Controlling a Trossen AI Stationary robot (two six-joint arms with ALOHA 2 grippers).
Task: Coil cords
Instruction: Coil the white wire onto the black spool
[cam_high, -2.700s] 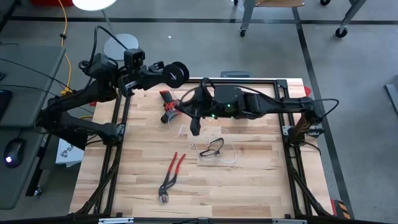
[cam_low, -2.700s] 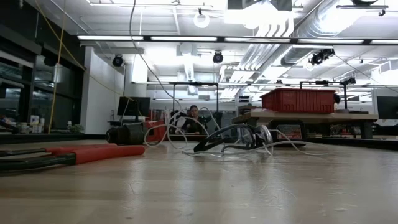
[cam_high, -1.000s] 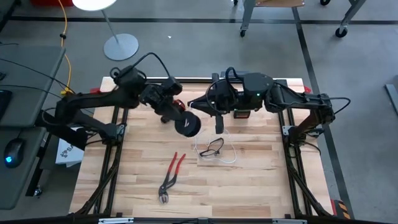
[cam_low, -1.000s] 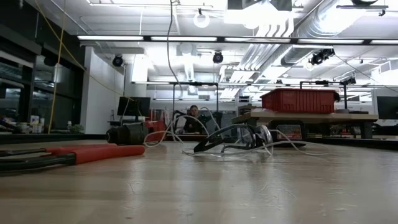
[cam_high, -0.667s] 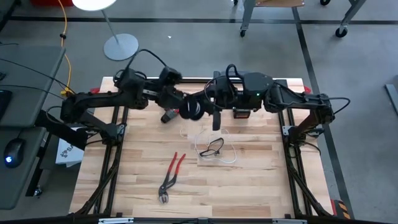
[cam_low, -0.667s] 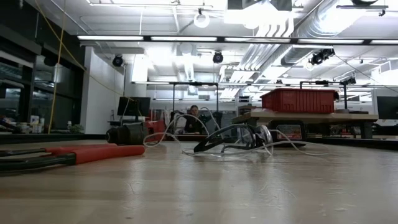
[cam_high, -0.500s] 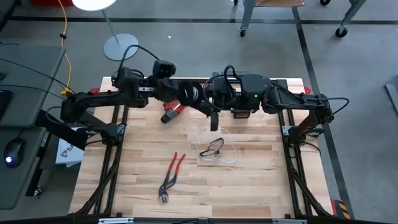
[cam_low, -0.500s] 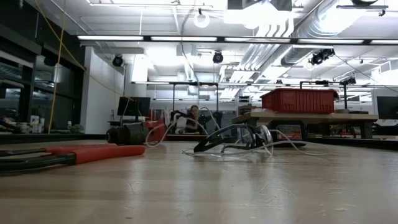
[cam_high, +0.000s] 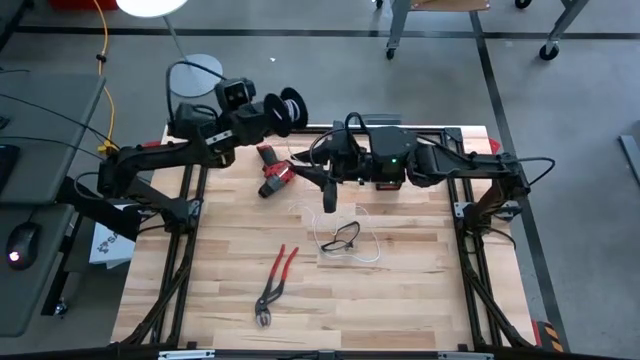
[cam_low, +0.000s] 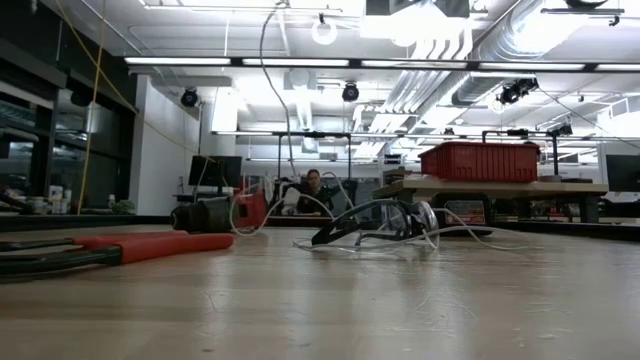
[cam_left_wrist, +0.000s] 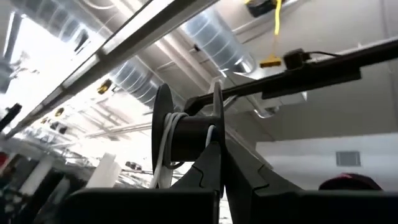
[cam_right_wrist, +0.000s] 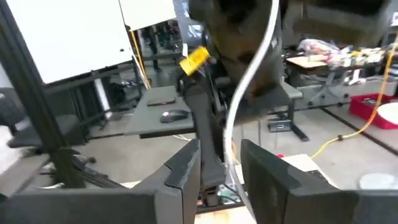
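The winding step is on. The left end effector (cam_high: 283, 110) is clamped on the black spool (cam_left_wrist: 186, 134), held high. The white cord (cam_right_wrist: 249, 81) runs between the right end effector's (cam_right_wrist: 219, 163) fingers — probably loosely — down to the worktop (cam_high: 400, 290). Next: another wrap round the spool.

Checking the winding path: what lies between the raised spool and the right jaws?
In the high view, only white cord spans from spool toward the right gripper.

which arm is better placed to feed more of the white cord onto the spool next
Right, probably. The right gripper hangs high above the loose cord on the table, fingers apart around the strand. The left gripper is shut on the spool, lifted at the table's far edge.
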